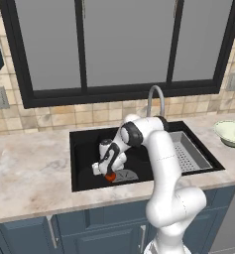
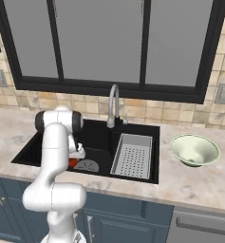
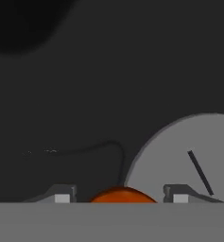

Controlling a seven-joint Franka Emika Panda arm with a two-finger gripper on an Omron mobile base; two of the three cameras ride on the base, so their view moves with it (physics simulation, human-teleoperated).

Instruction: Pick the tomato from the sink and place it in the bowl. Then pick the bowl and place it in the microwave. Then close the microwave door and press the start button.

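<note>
A white robot arm reaches down into the black sink (image 1: 84,149) set in a pale stone counter (image 1: 25,168) below a dark-framed window (image 1: 119,44); its gripper (image 1: 109,174) sits low on the basin floor, straddling the tomato (image 1: 110,176), a small red-orange ball beside the round grey drain (image 1: 126,175); in the hand view the tomato (image 3: 123,194) lies between the two fingertips (image 3: 62,197), which stand apart on either side, and I cannot tell whether they touch it; a grey perforated tray (image 2: 132,155) fills the sink's right half; the pale green bowl (image 2: 194,150) rests on the counter to the right, well apart from the tomato.
</note>
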